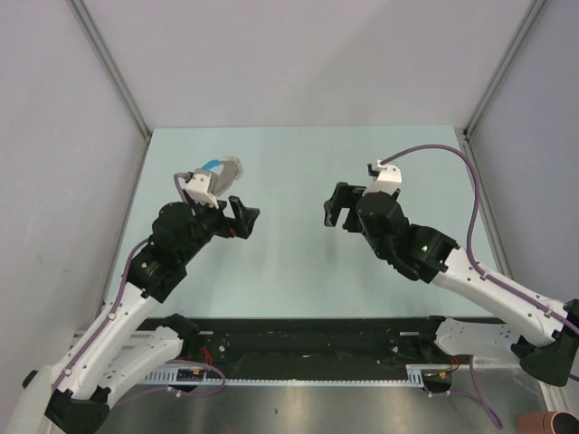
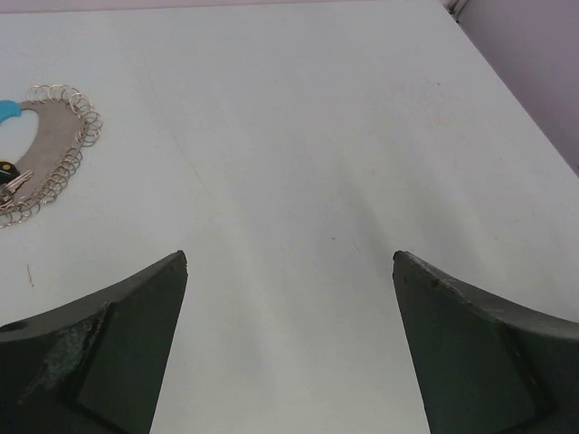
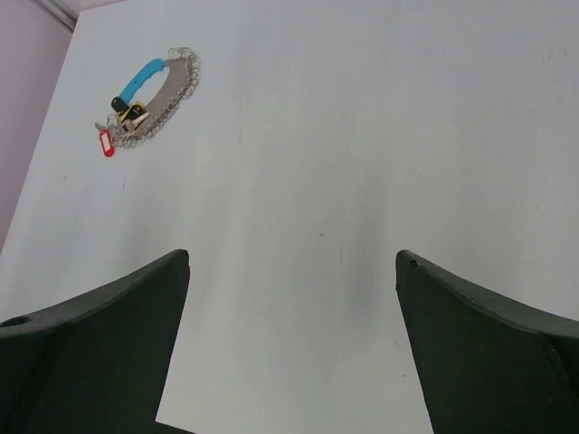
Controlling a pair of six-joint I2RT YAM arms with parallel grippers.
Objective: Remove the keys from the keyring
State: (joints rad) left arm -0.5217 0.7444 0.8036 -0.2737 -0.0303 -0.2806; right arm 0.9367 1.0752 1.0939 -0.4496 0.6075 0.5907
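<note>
Top view: keyring point(image 1: 231, 167) with keys point(image 3: 127, 115) lies far-left, nearer your left claw point(image 1: 244, 217); both claws gape empty, right claw point(image 1: 335, 210) well apart.

Top view: the keyring point(image 1: 232, 167) lies partly behind the left arm's wrist point(image 1: 204, 186). Only its blue band point(image 1: 213, 164) and a blurred grey arc show, and what hangs on it cannot be made out there.

Left wrist view: the loop runs off the left edge, which cuts the blue band and all but a sliver of the dark key point(image 2: 7, 168).

Right wrist view: a yellow speck point(image 3: 137, 111) beside the dark key is too small to identify.

The fingers point(image 2: 99, 362) of the left gripper point(image 2: 289, 260) and the right gripper point(image 3: 292, 257) are cropped at the bottom edge.
</note>
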